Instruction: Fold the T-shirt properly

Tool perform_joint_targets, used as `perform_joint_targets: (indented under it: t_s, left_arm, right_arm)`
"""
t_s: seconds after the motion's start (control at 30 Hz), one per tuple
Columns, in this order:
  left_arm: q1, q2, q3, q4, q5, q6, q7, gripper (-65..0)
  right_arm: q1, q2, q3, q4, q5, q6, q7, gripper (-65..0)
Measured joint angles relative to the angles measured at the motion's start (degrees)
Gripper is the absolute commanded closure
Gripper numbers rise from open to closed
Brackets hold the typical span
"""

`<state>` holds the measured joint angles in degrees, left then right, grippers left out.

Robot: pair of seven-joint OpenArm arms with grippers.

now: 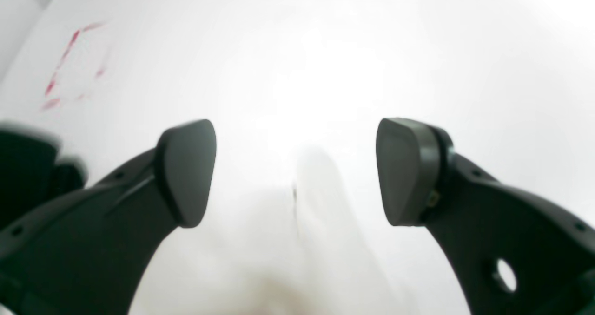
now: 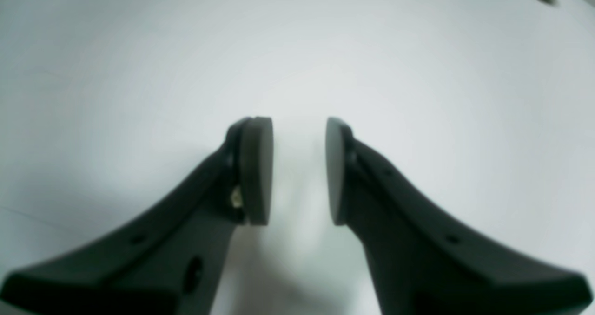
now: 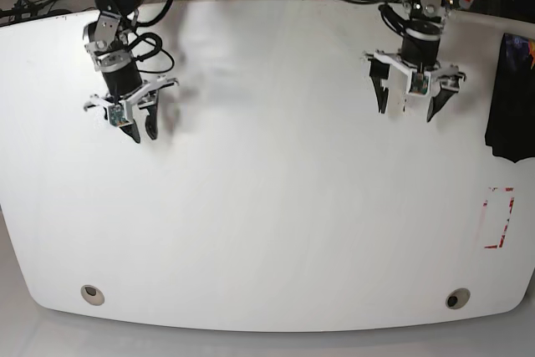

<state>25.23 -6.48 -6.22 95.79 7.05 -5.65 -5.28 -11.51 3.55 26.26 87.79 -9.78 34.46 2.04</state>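
The black T-shirt (image 3: 509, 98) lies bunched at the far right edge of the white table (image 3: 276, 206), a purple patch showing at its top. My left gripper (image 3: 410, 110) hangs over the table to the left of it, apart from it. Its jaws are wide open and empty in the left wrist view (image 1: 296, 171). A dark blurred shape (image 1: 23, 166) at that view's left edge may be the shirt; I cannot tell. My right gripper (image 3: 140, 131) hovers over the table's far left, a narrow gap between its pads (image 2: 299, 166) and nothing in it.
A red tape rectangle (image 3: 499, 218) marks the table near its right front, also seen in the left wrist view as red marks (image 1: 69, 59). Two round grommet holes (image 3: 93, 294) (image 3: 456, 298) sit near the front edge. Cables lie behind the table.
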Motion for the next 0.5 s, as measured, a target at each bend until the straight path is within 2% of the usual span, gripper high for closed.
perform_joint_targets:
  t_s: [0.07,0.17,0.33,0.5]
  left_arm:
    - [3.96,-0.13,1.25,2.80,0.04,3.08,-0.13,-49.9]
    - [11.15,-0.09,2.32,8.41,-0.20,5.79,-0.50,-49.9]
    - [21.03,0.68,3.61,13.29,-0.22,5.95,-0.76,-49.9]
    - [29.49,3.43,3.63,13.73,-0.26,6.14,-0.33,-49.9]
  right_arm:
    - [-3.39,0.17,0.28,0.26,0.24,-1.40,2.01,-17.8]
    - [-9.18,-0.07,0.00,2.05,5.16,-1.49,3.63,-17.8]
    - [-20.13,0.28,0.48,6.78,14.43,-1.79,4.07,-17.8]
    - [-28.83,0.59,0.92,8.52,19.87,-2.25,3.89,-17.4]
